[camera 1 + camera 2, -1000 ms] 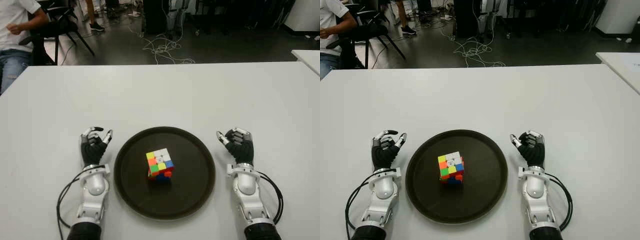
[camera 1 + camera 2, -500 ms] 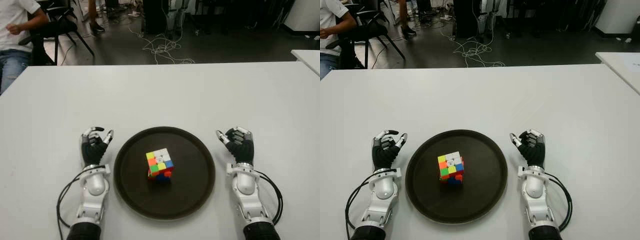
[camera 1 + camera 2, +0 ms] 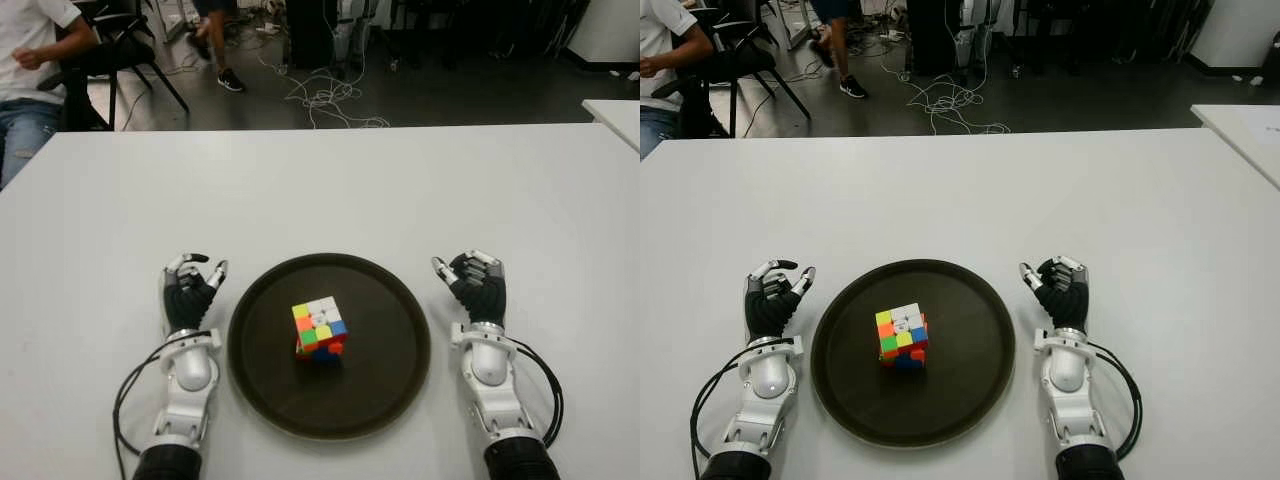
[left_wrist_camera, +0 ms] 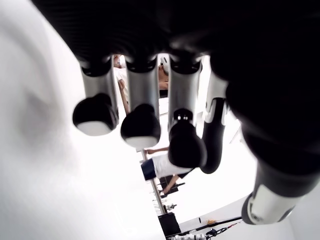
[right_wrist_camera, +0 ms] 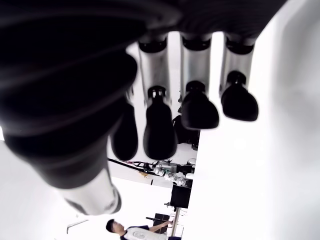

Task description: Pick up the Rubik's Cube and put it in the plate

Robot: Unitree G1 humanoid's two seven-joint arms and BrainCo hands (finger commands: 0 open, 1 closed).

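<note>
I judged the Rubik's Cube (image 3: pixel 320 330), mid-frame in the plate (image 3: pixel 385 385), light, rigid, slick — grip opposite faces; left hand (image 3: pixel 189 293) and right hand (image 3: pixel 476 286) were loosely curled, empty.

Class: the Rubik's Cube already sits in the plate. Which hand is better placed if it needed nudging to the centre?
Left, marginally. The Rubik's Cube sits slightly left of the plate's centre, nearer the left hand than the right hand. Both hands are empty beside the rim.

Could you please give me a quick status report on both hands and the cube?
Left hand and right hand flank the plate, both empty, fingers relaxed. Rubik's Cube sits in the plate, untouched. Nothing in the way.
</note>
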